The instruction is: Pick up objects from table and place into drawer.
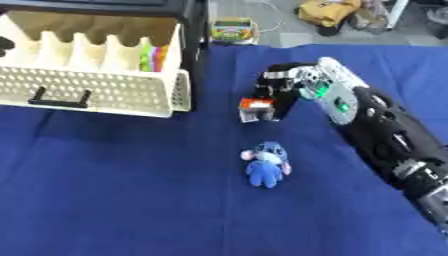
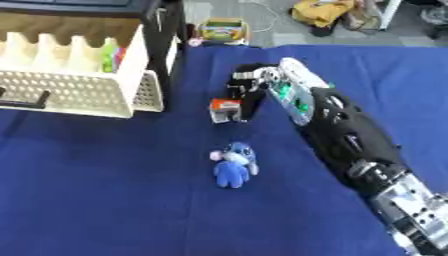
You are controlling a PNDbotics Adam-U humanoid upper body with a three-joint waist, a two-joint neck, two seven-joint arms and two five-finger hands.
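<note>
Deep blue cloth covers the worktop (image 1: 105, 200). The plush toy (image 1: 266, 165) is blue, the perforated drawer (image 1: 92, 90) cream, the small box (image 1: 255, 107) orange-and-white, the robot hand (image 1: 278, 90) black.

Stereo head pair, angled down, sharing blue table (image 1: 131, 200), drawer (image 1: 96, 90)

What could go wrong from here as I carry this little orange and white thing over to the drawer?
The right hand pinches the small orange and white object only at its right end, so it might slip out on the way. The drawer is split by dividers and already holds colourful items, so the drop could catch on a divider. The blue plush toy lies just below the hand; a low sweep of the arm could knock it.
</note>
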